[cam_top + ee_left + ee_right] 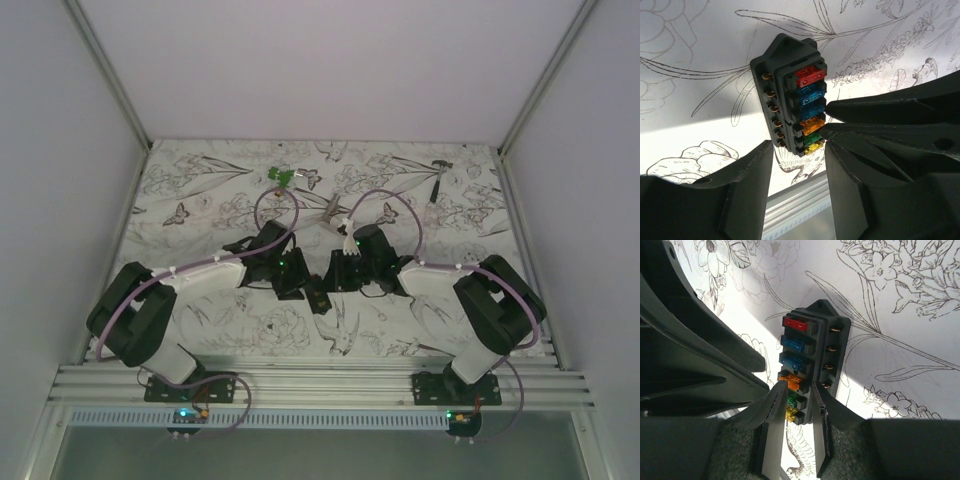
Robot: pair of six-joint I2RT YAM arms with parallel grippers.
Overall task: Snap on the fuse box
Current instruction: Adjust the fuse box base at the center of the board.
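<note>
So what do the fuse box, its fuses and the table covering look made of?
Fuse box: likely matte black moulded plastic, dull sheen, crisp edges. Fuses: translucent coloured plastic, glowing in light. Table covering: probably printed paper or vinyl, flat with line-drawn flowers; cannot tell which.

Both arms are seen reached forward and bent inward; left gripper and right gripper are found tip to tip, jaws partly parted.
</note>
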